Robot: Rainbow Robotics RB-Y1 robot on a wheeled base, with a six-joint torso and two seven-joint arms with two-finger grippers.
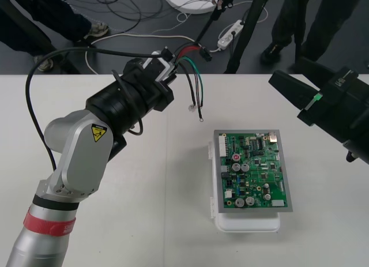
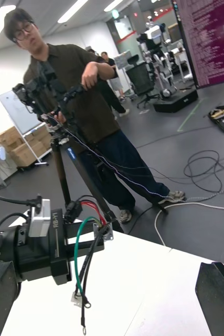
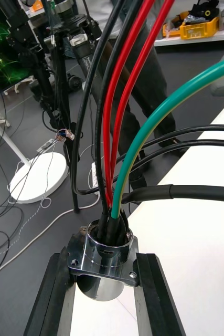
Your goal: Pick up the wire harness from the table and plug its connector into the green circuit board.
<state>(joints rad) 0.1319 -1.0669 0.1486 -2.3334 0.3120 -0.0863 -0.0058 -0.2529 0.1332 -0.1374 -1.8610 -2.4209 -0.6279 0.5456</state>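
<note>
Links of the left arm [image 1: 75,157] climb from the near left corner of the counter [image 1: 144,209] toward its far edge, silver with a red ring low down and black toward the wrist. At the arm's end the left gripper [image 1: 166,64] sits close to that far edge, its two black fingers [image 3: 48,299] clamped on the wire harness [image 1: 193,76]. In the left wrist view the round metal socket [image 3: 102,262] stands between them, its flange lying across their tips, with red, black and green wires rising out of its mouth.

Just right of the gripper the wires fan out. The red ones and a black one arch over to a small black plug [image 1: 206,55], which shows against the strip of dark floor, well apart from the board. The green wire and another black one droop toward the counter and end in small metal terminals [image 1: 196,113]; whether these touch the surface I cannot tell.

Further right and nearer the robot, the green circuit board [image 1: 252,172] lies flat on its white base [image 1: 245,224]. At the far right, the right gripper [image 1: 285,82] hangs above the counter, beyond the board and clear of it. In the right wrist view its fingers [image 2: 216,299] stand wide apart with nothing between them.
</note>
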